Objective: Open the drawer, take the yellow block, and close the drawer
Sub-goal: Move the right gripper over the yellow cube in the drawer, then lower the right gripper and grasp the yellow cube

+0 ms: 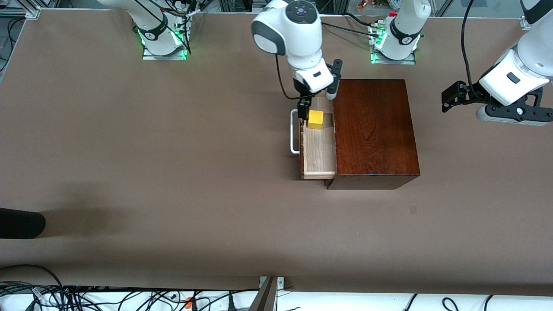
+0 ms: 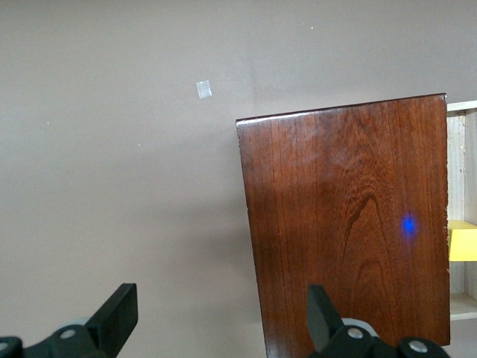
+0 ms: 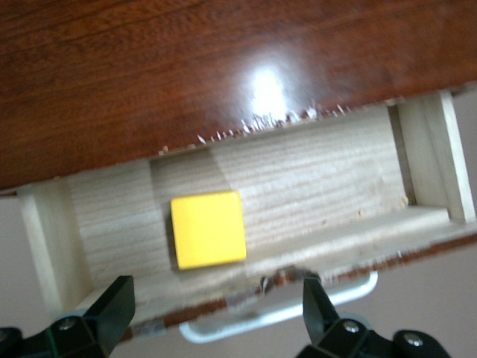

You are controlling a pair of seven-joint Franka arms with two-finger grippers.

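The small bright yellow cube (image 1: pixel 315 119) lies on the pale wood floor of the pulled-out drawer (image 1: pixel 319 151), toward the end of it farther from the front camera. In the right wrist view the cube (image 3: pixel 208 229) sits directly below the right gripper (image 3: pixel 216 309), between the lines of its two black fingers (image 3: pixel 113 302), which are spread wider than the cube and hold nothing. The drawer's white U-shaped bar handle (image 1: pixel 294 131) is just beside that gripper (image 1: pixel 305 109). The drawer belongs to a dark reddish-brown wooden box (image 1: pixel 373 129) on the brown table (image 1: pixel 173 172). The left gripper (image 1: pixel 451 97) waits in the air off the box's end toward the left arm, fingers (image 2: pixel 115 317) wide apart and empty.
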